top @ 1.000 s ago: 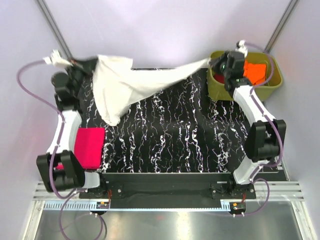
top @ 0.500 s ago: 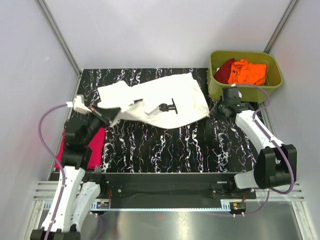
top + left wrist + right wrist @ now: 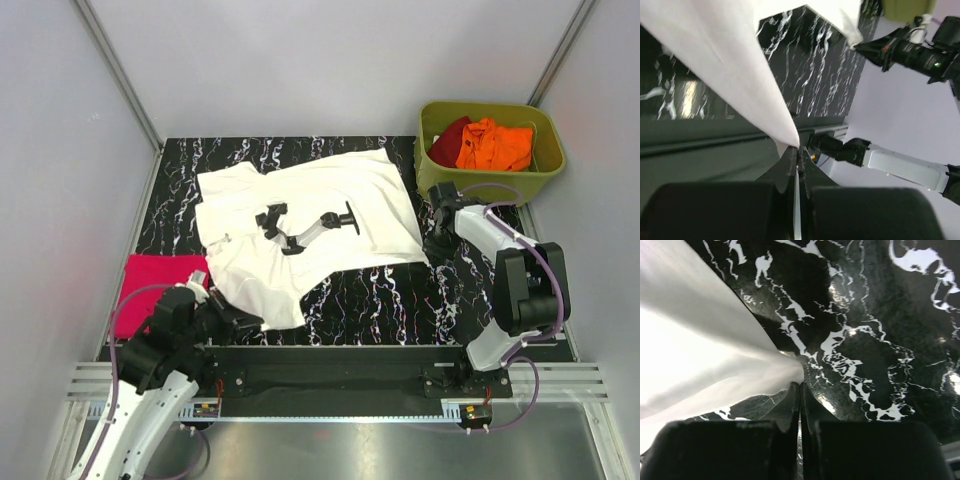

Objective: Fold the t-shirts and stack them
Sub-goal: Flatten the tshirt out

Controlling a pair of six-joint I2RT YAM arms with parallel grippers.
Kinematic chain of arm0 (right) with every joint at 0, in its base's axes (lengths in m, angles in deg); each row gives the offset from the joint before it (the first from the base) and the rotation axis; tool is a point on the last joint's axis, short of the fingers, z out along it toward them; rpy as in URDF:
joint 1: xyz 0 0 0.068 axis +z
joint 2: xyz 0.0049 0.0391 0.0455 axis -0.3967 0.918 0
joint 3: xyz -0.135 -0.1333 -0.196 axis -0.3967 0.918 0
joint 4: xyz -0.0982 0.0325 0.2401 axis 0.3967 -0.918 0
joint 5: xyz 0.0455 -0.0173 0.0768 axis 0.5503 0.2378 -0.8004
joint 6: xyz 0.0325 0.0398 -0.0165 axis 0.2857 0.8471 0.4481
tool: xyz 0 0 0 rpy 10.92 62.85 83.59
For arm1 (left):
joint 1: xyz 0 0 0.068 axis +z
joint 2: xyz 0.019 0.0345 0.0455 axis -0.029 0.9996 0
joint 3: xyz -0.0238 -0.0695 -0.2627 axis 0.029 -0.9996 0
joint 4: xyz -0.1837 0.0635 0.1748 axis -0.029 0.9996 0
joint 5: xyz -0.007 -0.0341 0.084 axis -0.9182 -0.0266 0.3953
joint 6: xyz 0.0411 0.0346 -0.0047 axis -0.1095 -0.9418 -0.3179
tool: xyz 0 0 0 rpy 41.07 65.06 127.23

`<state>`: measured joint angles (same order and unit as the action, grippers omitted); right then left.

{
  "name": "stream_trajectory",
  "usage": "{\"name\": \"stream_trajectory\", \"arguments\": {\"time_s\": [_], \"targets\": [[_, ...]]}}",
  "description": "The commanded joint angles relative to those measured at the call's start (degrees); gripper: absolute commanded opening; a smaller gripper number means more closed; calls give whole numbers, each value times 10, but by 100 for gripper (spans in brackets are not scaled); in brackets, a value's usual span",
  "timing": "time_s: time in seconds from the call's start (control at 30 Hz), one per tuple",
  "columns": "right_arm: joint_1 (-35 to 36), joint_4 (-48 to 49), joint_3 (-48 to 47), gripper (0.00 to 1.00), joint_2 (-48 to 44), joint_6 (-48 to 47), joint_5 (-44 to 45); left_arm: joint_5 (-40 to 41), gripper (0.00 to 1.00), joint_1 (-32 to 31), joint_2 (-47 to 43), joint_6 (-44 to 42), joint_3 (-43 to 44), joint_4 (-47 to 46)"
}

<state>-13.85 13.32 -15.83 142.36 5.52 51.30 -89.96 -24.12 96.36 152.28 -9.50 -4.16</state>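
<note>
The white t-shirt [image 3: 340, 185] lies spread on the black marbled table [image 3: 390, 300], with its black chest print [image 3: 305, 225] facing up. My left gripper [image 3: 257, 322] is shut on the shirt's near-left corner at the table's front edge. The left wrist view shows the jaws [image 3: 799, 150] pinching the white cloth [image 3: 740, 65]. My right gripper [image 3: 432, 250] is shut on the shirt's right corner, low over the table. The right wrist view shows the gripper [image 3: 801, 384] and the cloth [image 3: 705, 350]. A folded magenta-pink t-shirt [image 3: 150, 285] lies at the left.
An olive-green tub [image 3: 490, 180] stands at the back right and holds an orange shirt [image 3: 495, 145] and a dark red shirt [image 3: 450, 140]. Grey walls close in the back and sides. The metal rail [image 3: 330, 385] runs along the front.
Both grippers carried the white shirt from the back of the table toward the front and laid it out flat. My left arm swung from the back left to the front edge.
</note>
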Motion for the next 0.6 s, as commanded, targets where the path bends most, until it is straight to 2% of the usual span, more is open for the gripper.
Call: {"name": "stream_trajectory", "arguments": {"time_s": [0.0,0.2,0.37,0.4,0.43,0.57], "targets": [[1,-29,-32,0,-11,2,62,-54,0,-2,-3,23,11,103],[1,-69,-34,0,-19,-19,101,-77,0,-2,47,-32,11,162],[-2,-102,29,0,-48,18,110,-63,0,-2,74,-52,27,192],[-3,-114,41,0,-55,24,117,-56,11,-2,84,-60,33,194],[-5,-121,45,0,-58,32,126,-53,17,-2,98,-80,40,194],[-29,-120,54,0,-69,27,157,-51,20,-2,175,-121,68,173]]}}
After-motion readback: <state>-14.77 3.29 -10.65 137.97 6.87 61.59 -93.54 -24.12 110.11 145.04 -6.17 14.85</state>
